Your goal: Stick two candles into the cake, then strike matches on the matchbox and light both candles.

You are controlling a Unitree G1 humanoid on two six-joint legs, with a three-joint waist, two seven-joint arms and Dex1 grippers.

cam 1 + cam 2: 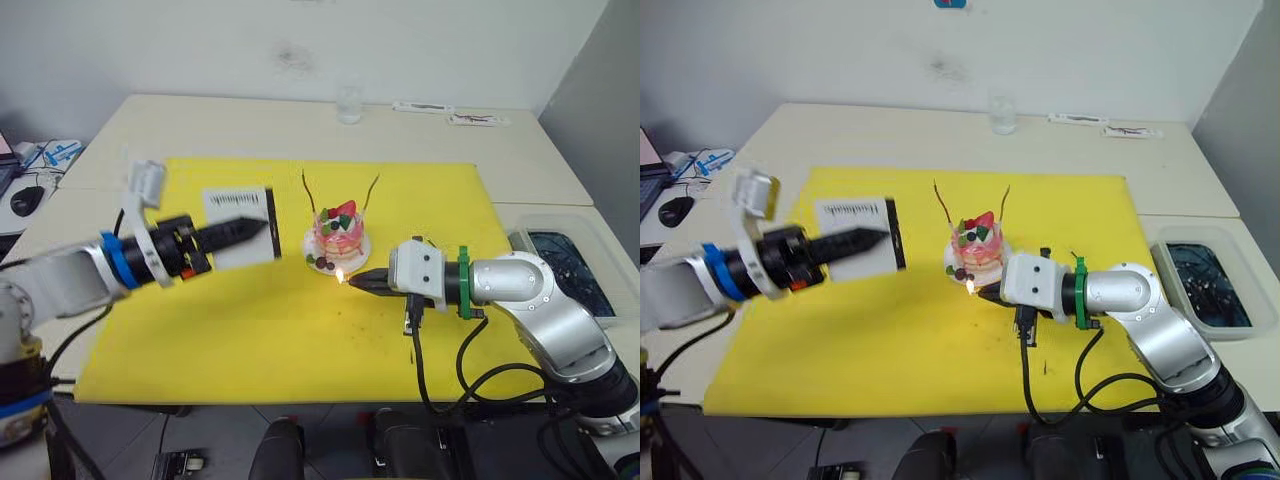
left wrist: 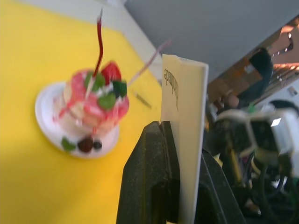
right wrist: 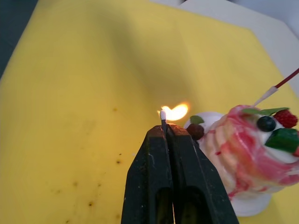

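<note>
Right now the cake [image 1: 338,236] sits on its small white plate [image 1: 316,262] near the middle of the yellow mat [image 1: 250,340], with two candles standing in it: the reddish candle [image 1: 308,193] rises at about eleven o'clock from the cake's top and the golden-brown candle [image 1: 372,192] at about one o'clock, both leaning slightly outward and neither showing a flame. At roughly five o'clock from the cake, just beside the plate's rim, the right gripper [image 1: 352,280] has its two black fingers pressed tight together on a match [image 3: 163,117], whose tip sticks out past the fingertips and burns with a small orange flame [image 3: 174,112]. At nine o'clock from the cake, the left gripper [image 1: 264,227] has its fingers closed on the matchbox [image 1: 242,222], pinching its thin edge so the white box stands held above the mat with the printed face toward the head camera and the black strip along the side nearest the cake. On the pale table [image 1: 200,120] beyond the mat, at twelve o'clock from the cake, stands a clear glass [image 1: 349,103], and a tray [image 1: 1205,285] lies at three o'clock, off the mat's edge.
</note>
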